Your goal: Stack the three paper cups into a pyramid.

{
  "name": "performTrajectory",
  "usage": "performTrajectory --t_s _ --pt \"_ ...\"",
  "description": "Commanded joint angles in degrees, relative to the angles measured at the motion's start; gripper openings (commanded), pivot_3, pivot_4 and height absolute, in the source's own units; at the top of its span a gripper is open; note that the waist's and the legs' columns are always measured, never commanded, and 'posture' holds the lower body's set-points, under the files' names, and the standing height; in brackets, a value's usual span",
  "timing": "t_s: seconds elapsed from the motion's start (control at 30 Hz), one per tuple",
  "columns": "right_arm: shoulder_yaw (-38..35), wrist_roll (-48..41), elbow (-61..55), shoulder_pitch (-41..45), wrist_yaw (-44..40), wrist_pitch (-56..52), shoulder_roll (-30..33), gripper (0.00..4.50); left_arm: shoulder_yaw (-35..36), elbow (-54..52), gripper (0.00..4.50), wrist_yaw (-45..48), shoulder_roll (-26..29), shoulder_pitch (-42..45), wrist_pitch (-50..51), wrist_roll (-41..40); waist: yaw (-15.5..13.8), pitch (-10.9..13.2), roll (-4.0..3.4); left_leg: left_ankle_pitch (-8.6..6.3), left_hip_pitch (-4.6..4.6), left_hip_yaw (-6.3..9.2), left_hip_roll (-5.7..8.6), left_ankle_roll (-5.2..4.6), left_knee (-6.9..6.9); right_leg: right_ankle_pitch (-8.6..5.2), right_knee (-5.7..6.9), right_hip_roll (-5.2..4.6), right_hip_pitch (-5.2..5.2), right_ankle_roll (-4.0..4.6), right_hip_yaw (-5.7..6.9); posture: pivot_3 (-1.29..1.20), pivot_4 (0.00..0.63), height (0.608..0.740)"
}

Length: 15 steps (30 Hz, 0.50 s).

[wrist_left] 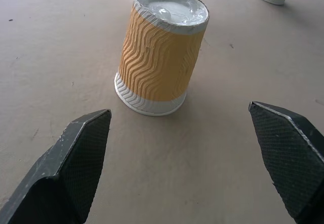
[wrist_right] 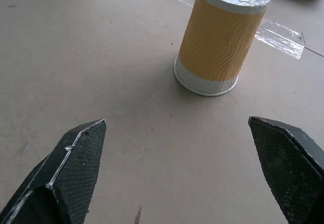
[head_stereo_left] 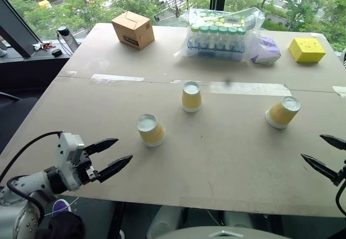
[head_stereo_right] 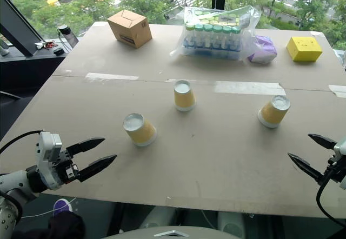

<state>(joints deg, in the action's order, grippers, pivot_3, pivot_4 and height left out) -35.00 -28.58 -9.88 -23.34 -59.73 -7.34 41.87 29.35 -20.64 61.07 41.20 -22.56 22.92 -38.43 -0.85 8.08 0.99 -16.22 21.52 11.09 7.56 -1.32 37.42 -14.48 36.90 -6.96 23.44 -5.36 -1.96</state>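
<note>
A broad cardboard tabletop (head_stereo_left: 216, 158) sits before windows onto green trees. At its near edge the left gripper (head_stereo_left: 113, 155) and right gripper (head_stereo_left: 324, 152) both hang released and empty, jaws spread wide. Three upside-down paper cups stand well apart: the left cup (head_stereo_left: 150, 129) nearest the left gripper, the middle cup (head_stereo_left: 191, 97) further back, the right cup (head_stereo_left: 282, 112) ahead of the right gripper. A good first grasp likely squeezes the ribbed wall gently, mid-height, keeping the cup upright.
</note>
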Motion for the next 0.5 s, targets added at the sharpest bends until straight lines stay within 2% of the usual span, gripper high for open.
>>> performTrajectory --t_s 0.03,0.1,0.17,0.27,0.5 --pt "-0.91 -1.15 -2.69 0.59 1.89 0.07 -1.11 4.46 0.58 0.37 4.5 0.29 0.47 1.27 -1.66 0.14 0.0 0.0 0.0 0.0 0.0 0.0 0.0 0.0 0.0 0.0 0.0 0.0 0.0 0.0 0.0 0.0 0.15 0.74" --pt "1.27 -2.75 -5.96 1.82 3.51 -1.19 -2.45 4.46 0.81 1.07 4.5 0.34 0.31 2.66 -2.49 -0.08 -0.01 -0.01 0.01 0.0 -0.01 0.0 0.0 0.0 0.0 0.0 0.0 0.0 0.0 0.0 0.0 0.0 0.15 0.74" --pt "2.83 -4.73 -9.96 1.38 0.84 -0.29 -2.99 4.46 0.94 1.32 4.5 -0.53 -0.34 4.28 -3.79 0.2 0.01 0.01 -0.08 0.0 -0.02 0.03 -0.09 0.01 -0.02 0.01 0.0 0.08 0.0 0.01 0.04 0.0 0.15 0.74" --pt "5.69 -8.84 -16.16 -0.36 -2.7 -2.93 -1.97 4.46 0.17 1.52 4.5 -1.64 -0.76 6.14 -3.69 0.02 0.02 -0.02 -0.11 0.0 -0.01 0.01 -0.1 0.01 -0.02 0.01 0.0 0.07 0.0 0.02 0.02 0.0 0.15 0.74" --pt "13.18 -11.61 -24.1 4.11 -2.42 -7.33 0.43 4.46 -4.2 2.15 4.5 -2.74 -0.4 10.36 -4.78 2.96 0.0 -0.02 -0.1 0.0 -0.03 0.05 -0.1 0.01 -0.01 0.02 -0.04 0.09 -0.01 0.02 0.06 0.0 0.15 0.74"
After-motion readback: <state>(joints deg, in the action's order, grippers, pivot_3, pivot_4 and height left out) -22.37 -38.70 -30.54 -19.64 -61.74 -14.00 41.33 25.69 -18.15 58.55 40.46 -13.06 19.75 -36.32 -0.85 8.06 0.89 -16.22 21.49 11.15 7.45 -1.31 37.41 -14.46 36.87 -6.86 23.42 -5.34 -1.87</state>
